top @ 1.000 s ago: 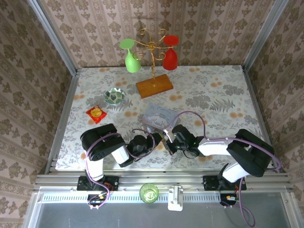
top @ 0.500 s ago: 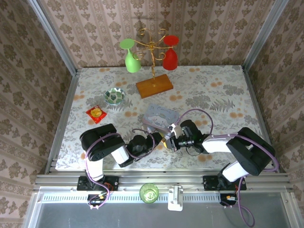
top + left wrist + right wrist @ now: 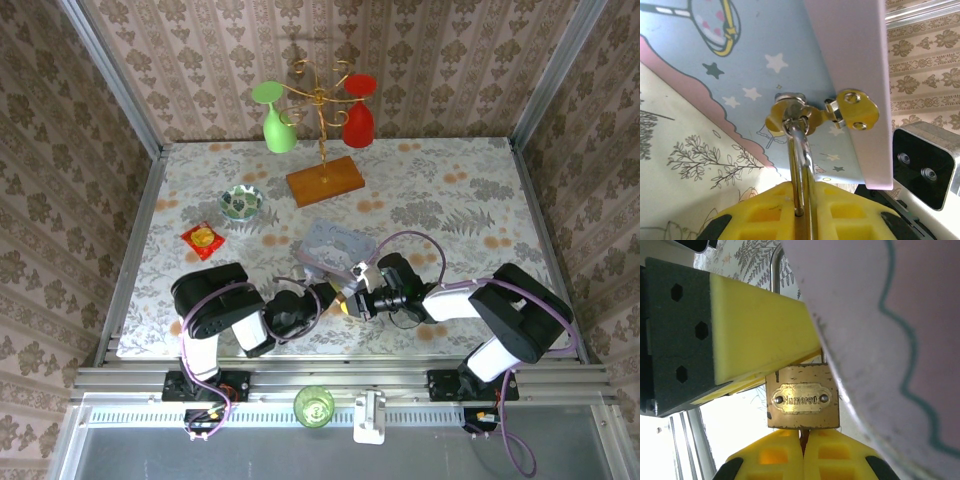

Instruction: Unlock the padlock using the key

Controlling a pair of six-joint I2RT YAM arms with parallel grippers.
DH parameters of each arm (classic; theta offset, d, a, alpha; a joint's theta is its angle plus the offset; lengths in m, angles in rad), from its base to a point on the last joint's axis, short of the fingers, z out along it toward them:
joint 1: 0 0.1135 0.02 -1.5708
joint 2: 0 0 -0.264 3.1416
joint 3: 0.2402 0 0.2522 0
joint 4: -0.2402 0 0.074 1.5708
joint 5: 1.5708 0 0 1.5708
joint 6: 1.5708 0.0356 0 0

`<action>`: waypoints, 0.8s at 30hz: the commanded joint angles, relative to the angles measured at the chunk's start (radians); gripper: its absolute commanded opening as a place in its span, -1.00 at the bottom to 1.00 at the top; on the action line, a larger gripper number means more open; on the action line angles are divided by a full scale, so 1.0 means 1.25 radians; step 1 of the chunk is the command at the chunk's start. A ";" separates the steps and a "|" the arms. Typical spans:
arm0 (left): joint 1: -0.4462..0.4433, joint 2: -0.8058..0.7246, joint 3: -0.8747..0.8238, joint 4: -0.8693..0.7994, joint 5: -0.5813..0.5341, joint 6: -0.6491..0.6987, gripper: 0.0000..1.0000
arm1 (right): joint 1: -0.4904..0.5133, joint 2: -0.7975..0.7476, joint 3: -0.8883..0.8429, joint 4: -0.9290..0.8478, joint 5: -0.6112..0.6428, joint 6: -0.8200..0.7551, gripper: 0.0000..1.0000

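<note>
In the overhead view your two grippers meet nose to nose just below the pale blue tin [image 3: 335, 243], a little under the centre of the frame on the flowered table [image 3: 470, 190]. Your left gripper [image 3: 802, 200], at the bottom centre of its wrist view, has its yellow pads [image 3: 765, 210] pinched tight on the thin silvery shackle [image 3: 799, 150]. The shackle runs straight up to the brass clasp [image 3: 852, 109] on the tin's starred side. In the right wrist view the padlock [image 3: 802, 402] sits in the middle of the frame, nameplate facing you. It touches the left gripper's yellow pad above it and lies just beside the tin's rim at the right. Your right gripper [image 3: 803, 445] sits at the bottom edge with its pads closed against each other. A thin dark sliver, the key [image 3: 801, 432], is nipped between them, its tip meeting the underside of the padlock body. You cannot tell how far in it reaches.
</note>
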 commanded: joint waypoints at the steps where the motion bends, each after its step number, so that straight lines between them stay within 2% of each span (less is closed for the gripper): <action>1: 0.005 0.006 -0.068 -0.163 -0.023 0.058 -0.71 | -0.012 0.005 0.029 0.001 0.012 0.020 -1.00; 3: 0.004 -0.057 -0.066 -0.248 -0.028 0.080 -0.63 | -0.011 0.005 0.030 0.005 0.017 0.024 -1.00; 5: 0.002 -0.147 -0.031 -0.428 -0.028 0.101 -0.47 | -0.009 0.002 0.037 -0.010 0.022 0.019 -1.00; 10: 0.001 -0.323 0.092 -0.799 -0.057 0.205 -0.43 | -0.006 0.000 0.043 -0.026 0.031 0.010 -1.00; 15: 0.006 -0.437 0.092 -0.883 -0.093 0.216 -0.43 | -0.001 0.010 0.036 -0.025 0.039 0.004 -1.00; 21: -0.007 -0.594 0.184 -1.124 -0.180 0.326 -0.30 | 0.001 0.070 0.037 0.040 -0.018 0.090 -1.00; 23: -0.025 -0.587 0.234 -1.194 -0.216 0.377 -0.30 | 0.021 0.073 0.050 0.003 0.009 0.101 -0.86; 24: -0.026 -0.560 0.252 -1.197 -0.204 0.401 -0.30 | 0.026 0.074 0.057 -0.014 0.018 0.117 -0.80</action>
